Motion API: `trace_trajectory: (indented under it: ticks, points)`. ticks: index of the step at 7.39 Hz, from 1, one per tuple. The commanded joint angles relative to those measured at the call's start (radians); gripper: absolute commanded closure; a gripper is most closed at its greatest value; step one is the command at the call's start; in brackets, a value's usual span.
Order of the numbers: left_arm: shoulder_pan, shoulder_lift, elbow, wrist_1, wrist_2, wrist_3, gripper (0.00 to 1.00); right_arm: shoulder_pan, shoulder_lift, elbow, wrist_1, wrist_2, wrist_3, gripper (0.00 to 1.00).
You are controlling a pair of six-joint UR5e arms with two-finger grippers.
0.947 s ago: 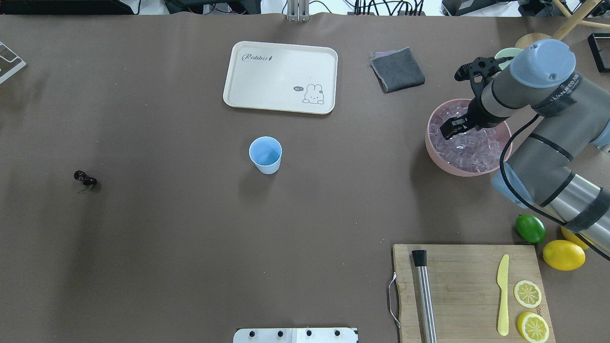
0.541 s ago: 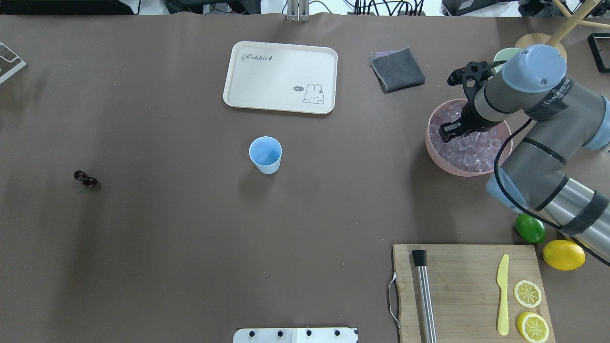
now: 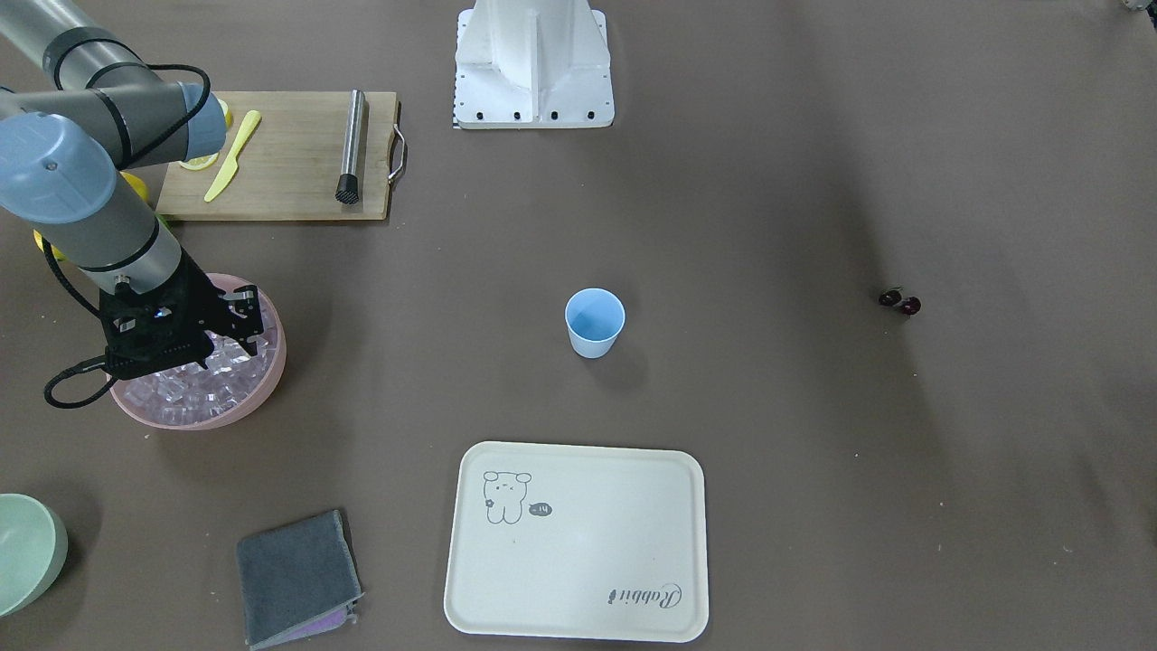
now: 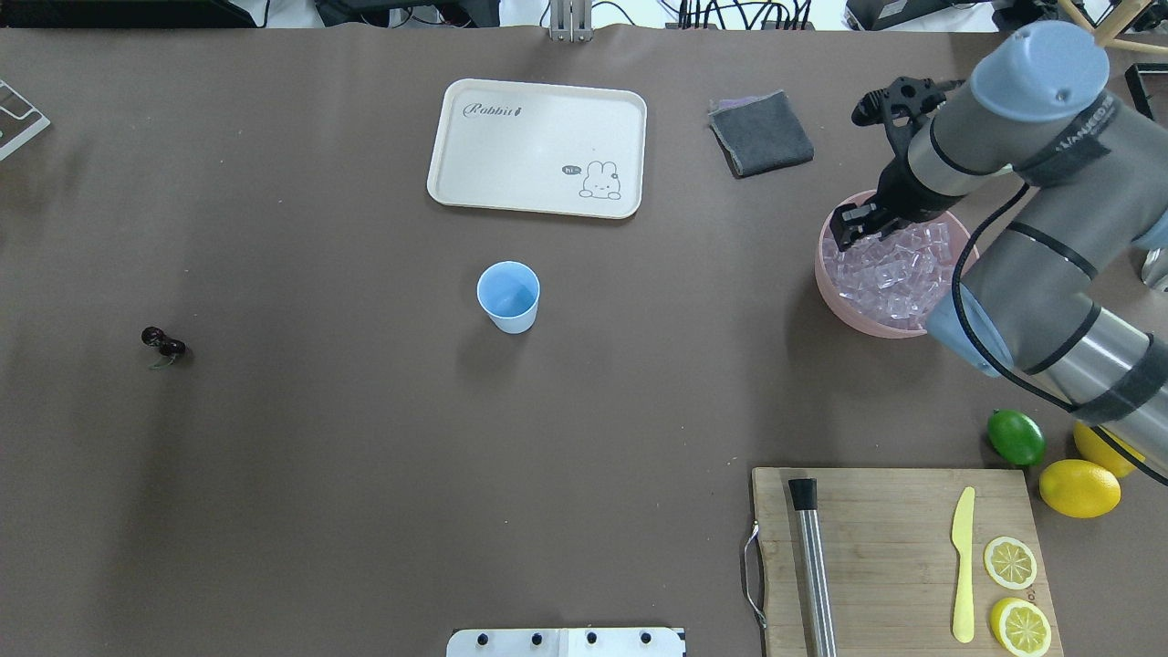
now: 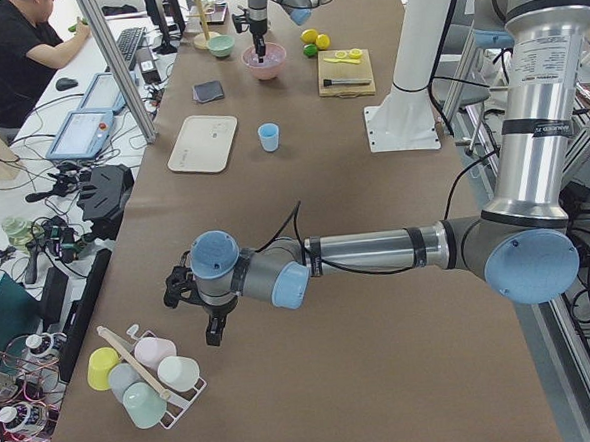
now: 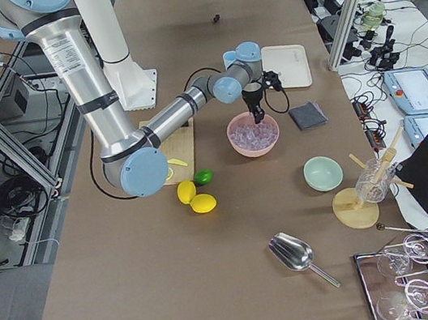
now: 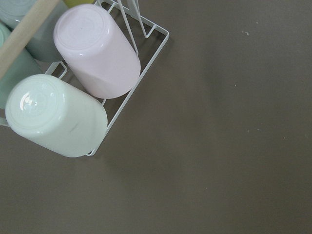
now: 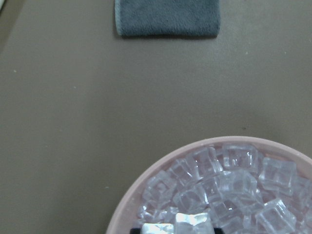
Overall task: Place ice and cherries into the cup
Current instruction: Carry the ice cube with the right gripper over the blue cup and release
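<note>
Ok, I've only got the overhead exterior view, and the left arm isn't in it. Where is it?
Observer: At the table's left end. The left gripper hangs near a white wire rack of upturned plastic cups.
Operator: And is the right gripper holding ice?
Observer: Yes. Its wrist camera shows two bright, clear ice cubes at the frame's bottom edge, held between the fingers, above the wide pink plastic bowl.

One cup [image 4: 508, 297], two cherries [image 4: 163, 342], one lime [image 4: 1016, 437], one tray [image 4: 537, 148]
</note>
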Motion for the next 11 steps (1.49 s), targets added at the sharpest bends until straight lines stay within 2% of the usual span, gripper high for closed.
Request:
trace_trajectory:
  ticks: [1, 2, 3, 5, 6, 8, 10, 11]
  points:
    - [0.0, 0.0, 0.004, -0.001, 0.0, 0.0, 0.02, -0.024, 0.189, 0.021, -0.246, 0.014, 0.045, 0.83]
    - [0.0, 0.0, 0.002, -0.001, 0.0, 0.0, 0.02, -0.109, 0.261, 0.001, -0.256, -0.046, 0.194, 0.84]
    - [0.0, -0.001, 0.002, -0.001, 0.0, -0.002, 0.02, -0.178, 0.371, -0.073, -0.256, -0.108, 0.308, 0.85]
    - [0.0, -0.001, -0.001, -0.001, 0.0, -0.003, 0.02, -0.293, 0.65, -0.33, -0.25, -0.175, 0.505, 0.85]
    - [0.0, -0.004, 0.001, 0.0, 0.0, -0.003, 0.02, -0.329, 0.736, -0.429, -0.218, -0.188, 0.574, 0.85]
    - [0.001, -0.006, 0.001, 0.0, 0.0, -0.003, 0.02, -0.369, 0.711, -0.468, -0.126, -0.252, 0.604, 0.84]
    - [0.001, -0.006, 0.001, 0.0, 0.0, -0.003, 0.02, -0.369, 0.711, -0.465, -0.112, -0.252, 0.607, 0.83]
    - [0.0, -0.006, 0.001, 0.0, 0.0, -0.003, 0.02, -0.372, 0.708, -0.461, -0.112, -0.252, 0.596, 0.22]
